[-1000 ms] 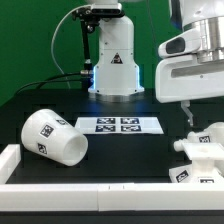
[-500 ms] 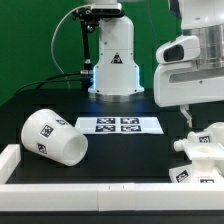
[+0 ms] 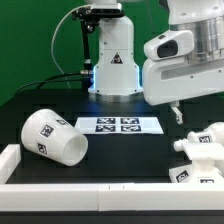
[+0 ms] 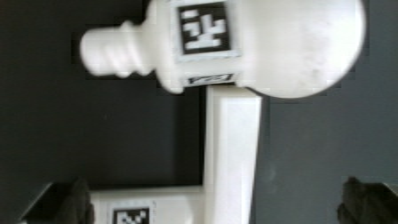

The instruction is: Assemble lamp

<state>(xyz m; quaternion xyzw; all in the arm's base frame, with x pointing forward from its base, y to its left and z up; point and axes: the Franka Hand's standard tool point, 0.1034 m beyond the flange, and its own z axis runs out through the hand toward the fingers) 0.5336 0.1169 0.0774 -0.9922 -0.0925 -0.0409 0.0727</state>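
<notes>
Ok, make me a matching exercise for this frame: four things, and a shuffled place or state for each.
Things:
1. shade
2. marker board
3. bulb
4. gripper

Places or states:
A. open, in the air
B. flat, mid-table
C. on its side, exterior view's left
D. on the table, exterior view's right

Pairs: 1-C, 2-B, 3-D, 4-A

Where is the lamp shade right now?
In the exterior view the lamp shade lies on its side at the view's left, just beside the marker board.
</notes>
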